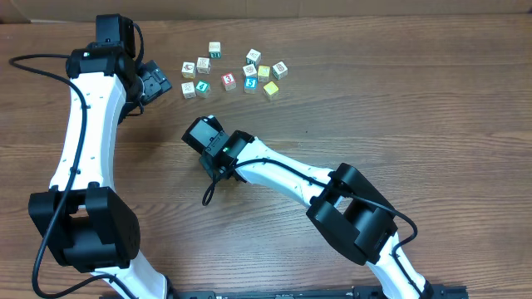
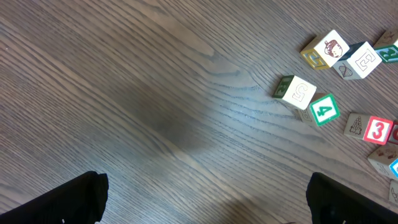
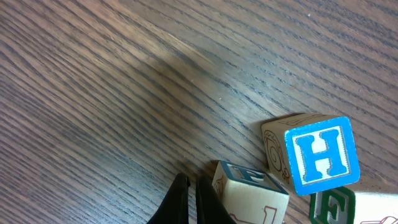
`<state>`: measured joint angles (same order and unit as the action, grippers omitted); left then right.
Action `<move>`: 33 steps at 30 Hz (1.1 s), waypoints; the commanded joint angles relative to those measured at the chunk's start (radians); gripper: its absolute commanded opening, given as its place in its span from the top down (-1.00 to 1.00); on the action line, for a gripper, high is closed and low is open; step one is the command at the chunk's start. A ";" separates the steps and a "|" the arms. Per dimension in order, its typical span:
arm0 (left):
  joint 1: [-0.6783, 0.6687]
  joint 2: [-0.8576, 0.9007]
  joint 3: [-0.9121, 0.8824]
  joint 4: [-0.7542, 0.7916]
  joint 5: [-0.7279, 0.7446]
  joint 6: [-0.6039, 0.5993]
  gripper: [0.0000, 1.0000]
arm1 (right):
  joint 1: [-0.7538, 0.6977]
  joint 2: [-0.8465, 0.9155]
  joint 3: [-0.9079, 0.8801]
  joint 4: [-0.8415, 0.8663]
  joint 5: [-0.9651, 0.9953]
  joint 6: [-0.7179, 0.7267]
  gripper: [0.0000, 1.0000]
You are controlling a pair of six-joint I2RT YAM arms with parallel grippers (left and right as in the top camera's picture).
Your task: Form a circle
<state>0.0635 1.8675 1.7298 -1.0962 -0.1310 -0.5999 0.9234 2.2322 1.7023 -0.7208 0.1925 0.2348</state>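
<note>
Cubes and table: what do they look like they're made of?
Cubes: probably wood with a matte finish. The H cube shows pale tan sides with line drawings and a printed blue-bordered face. Table: brown streaked wood grain with a soft sheen in the left wrist view. Whether it is solid wood, veneer or laminate, I cannot tell.

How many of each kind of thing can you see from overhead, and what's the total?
Small wooden picture-and-letter cubes: 12
White-and-black robot arms: 2
Total: 14
</note>
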 commanded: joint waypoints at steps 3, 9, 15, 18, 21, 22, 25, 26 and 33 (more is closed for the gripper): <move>0.001 -0.019 0.014 0.000 0.001 0.001 -1.00 | -0.003 0.007 0.019 0.027 0.016 -0.004 0.92; 0.001 -0.019 0.014 0.000 0.001 0.001 -0.99 | -0.003 -0.004 0.103 0.026 0.017 -0.004 0.93; 0.001 -0.019 0.014 0.000 0.001 0.001 -0.99 | -0.053 -0.060 0.293 -0.019 0.033 -0.088 0.75; 0.001 -0.019 0.014 0.000 0.001 0.001 -0.99 | -0.108 -0.063 0.424 -0.064 0.107 -0.100 0.64; 0.001 -0.019 0.014 0.000 0.001 0.001 -0.99 | -0.182 -0.063 0.506 -0.084 0.124 -0.110 0.12; 0.001 -0.019 0.014 0.000 0.001 0.001 -0.99 | -0.208 -0.063 0.514 -0.085 0.121 -0.110 0.09; 0.001 -0.019 0.014 0.000 0.001 0.001 -0.99 | -0.287 -0.063 0.509 -0.098 0.090 -0.110 0.07; 0.001 -0.019 0.014 0.000 0.001 0.001 -0.99 | -0.318 -0.062 0.497 -0.101 0.048 -0.110 0.03; 0.001 -0.019 0.014 0.000 0.001 0.001 -0.99 | -0.475 -0.037 0.392 -0.090 -0.235 -0.110 -0.05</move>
<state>0.0635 1.8675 1.7298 -1.0966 -0.1310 -0.5999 0.4667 2.1887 2.1304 -0.8150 0.1055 0.1299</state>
